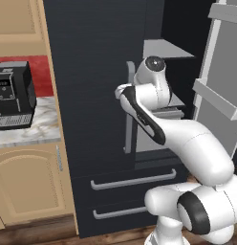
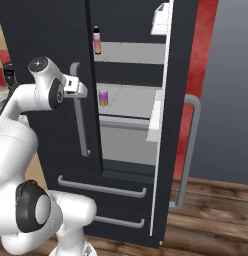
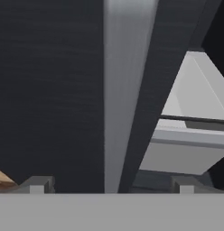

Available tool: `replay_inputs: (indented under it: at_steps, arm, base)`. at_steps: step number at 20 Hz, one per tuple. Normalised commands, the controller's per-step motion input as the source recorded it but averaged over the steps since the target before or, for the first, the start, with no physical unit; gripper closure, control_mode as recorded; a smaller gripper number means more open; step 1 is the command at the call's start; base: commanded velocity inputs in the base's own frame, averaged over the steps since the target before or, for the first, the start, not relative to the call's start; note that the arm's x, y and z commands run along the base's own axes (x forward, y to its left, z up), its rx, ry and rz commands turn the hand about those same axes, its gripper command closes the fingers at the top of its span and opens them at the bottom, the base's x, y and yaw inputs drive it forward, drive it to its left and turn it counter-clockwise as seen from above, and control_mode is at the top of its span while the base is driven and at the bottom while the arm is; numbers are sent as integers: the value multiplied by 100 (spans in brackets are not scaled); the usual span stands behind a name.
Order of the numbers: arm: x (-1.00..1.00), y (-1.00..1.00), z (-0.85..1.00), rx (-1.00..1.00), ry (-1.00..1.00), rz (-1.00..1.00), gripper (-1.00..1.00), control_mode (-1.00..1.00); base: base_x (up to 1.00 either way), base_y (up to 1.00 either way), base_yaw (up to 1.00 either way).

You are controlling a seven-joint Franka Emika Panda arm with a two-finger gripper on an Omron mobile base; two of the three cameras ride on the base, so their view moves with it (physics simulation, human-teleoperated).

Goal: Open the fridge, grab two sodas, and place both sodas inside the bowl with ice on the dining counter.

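Right now the white robot arm's two-finger gripper [image 3: 111,185] sits close in front of the long grey bar handle [image 3: 125,90] on the shut left door of the tall black-navy fridge [image 1: 91,95]. Its two small dark fingertips [image 3: 38,185] stand wide apart, one on each side of the bar, and they hold nothing.

The right door of the fridge is already swung open. Just past the grey bar handle, through the gap, you can see the grey shelves inside. The short purple, pink and yellow can [image 2: 103,97] stands on the middle shelf, just behind the handle and a little to its right. The slim bottle with the dark cap and pink-orange body [image 2: 97,40] stands on the shelf above, higher than the handle and farther back.

I think the step now is to open this left door, or to go round it and reach for the can. To pull the door well, the fingers should close on the bar squarely, with the bar in the middle between them, then pull slowly along the door's swing. To go for the can, the hand must first back off from the bar so it does not bump it.

Far to the left of the handle a black coffee machine [image 1: 14,93] stands on a marbled worktop [image 1: 37,127].
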Motion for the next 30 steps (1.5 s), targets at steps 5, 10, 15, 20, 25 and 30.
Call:
replay_inputs:
  at_steps: [5,10,15,20,25,30]
  arm:
    - [29,0,0,0,0,0,-100,-100]
    - [33,0,-2,0,0,0,-100,-100]
    - [33,0,-19,0,-3,0,-100,-100]
    - [35,0,-33,0,-8,0,-100,-100]
    - [34,0,-19,5,-9,0,-100,-100]
    - [31,0,-26,4,-7,0,100,-100]
  base:
    - [0,0,0]
    - [0,0,0]
    - [0,0,0]
    - [0,0,0]
    - [0,0,0]
    - [0,0,0]
